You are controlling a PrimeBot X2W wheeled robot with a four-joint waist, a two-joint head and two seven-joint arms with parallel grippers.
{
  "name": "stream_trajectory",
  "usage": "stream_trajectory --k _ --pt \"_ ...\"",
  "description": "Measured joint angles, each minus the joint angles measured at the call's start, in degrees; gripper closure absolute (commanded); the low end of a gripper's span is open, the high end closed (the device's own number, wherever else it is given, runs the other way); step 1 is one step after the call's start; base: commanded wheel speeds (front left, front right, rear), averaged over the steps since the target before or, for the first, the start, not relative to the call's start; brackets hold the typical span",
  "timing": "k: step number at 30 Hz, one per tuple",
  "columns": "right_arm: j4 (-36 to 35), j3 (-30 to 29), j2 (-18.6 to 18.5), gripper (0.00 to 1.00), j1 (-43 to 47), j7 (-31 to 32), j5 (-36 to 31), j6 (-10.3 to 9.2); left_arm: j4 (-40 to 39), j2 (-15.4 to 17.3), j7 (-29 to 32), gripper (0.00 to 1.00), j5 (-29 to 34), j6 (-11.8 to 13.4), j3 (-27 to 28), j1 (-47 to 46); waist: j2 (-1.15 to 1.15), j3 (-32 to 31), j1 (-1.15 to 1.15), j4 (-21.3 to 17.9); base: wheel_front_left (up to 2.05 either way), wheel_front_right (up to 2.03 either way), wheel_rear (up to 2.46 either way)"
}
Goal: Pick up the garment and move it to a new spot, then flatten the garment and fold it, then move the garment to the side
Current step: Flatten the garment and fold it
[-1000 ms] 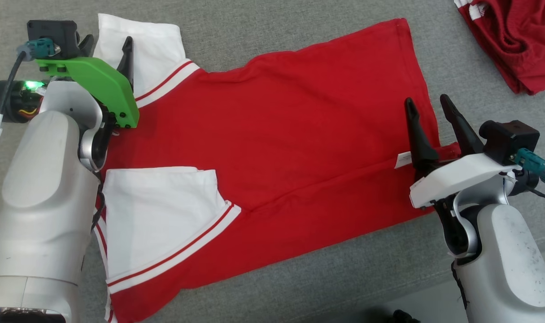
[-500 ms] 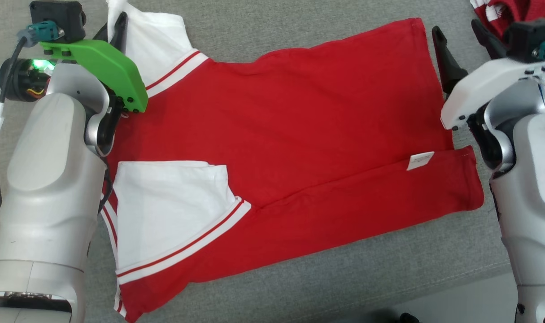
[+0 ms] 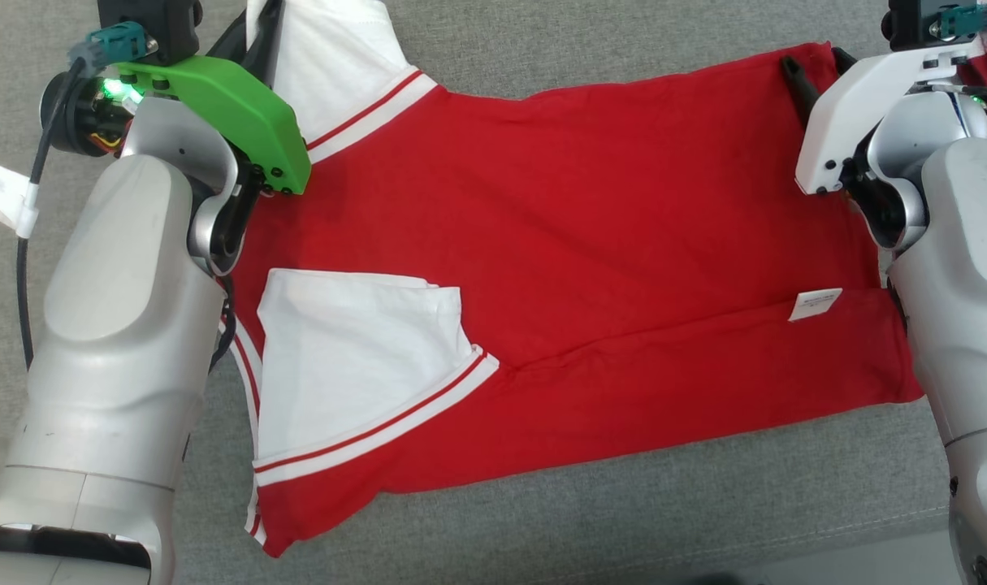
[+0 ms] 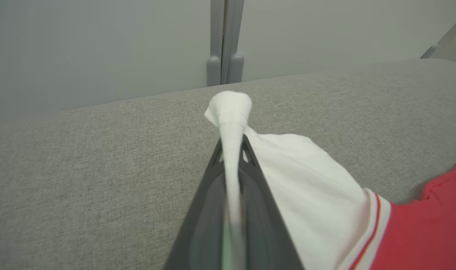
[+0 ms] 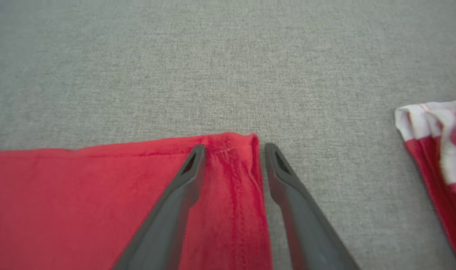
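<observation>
Grey cloth counter (image 3: 542, 49) carries the red shirt (image 3: 590, 227) spread flat; it's soft, light, limp stuff, so pinch edges: left pincer (image 4: 232, 144) is clamped on the white sleeve (image 4: 228, 107), right pincer (image 5: 233, 150) gapes astride the far hem corner (image 5: 246, 140), only the left one a hold yet.

"Was there any writing that could be read?"

"Nothing legible. A small white sewn-in tag (image 3: 816, 305) lay on the red-and-white cotton jersey garment (image 3: 623, 244), near its hem end. It bore grey print too small to make out."

"Anything off the garment?"

"A white paper band (image 3: 2, 195) wrapped a thin black cable (image 3: 20, 284), well beyond the garment's sleeve end. Whether it carried print, I couldn't tell."
</observation>
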Motion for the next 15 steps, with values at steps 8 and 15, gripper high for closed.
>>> stream_trajectory --k 8,15 --pt "3.69 1.58 -0.52 1.0 -1.16 -9.21 2.45 0.0 -1.35 0.56 -1.89 1.0 -1.13 -0.02 0.35 1.02 0.0 -1.24 0.0 0.06 0.0 0.0 0.0" --pt "3.18 5.09 -1.47 1.0 2.9 -18.09 4.68 0.0 -4.03 1.51 -6.48 1.0 -2.91 -0.08 1.38 7.77 0.0 -4.75 0.0 -0.13 0.0 0.0 0.0"
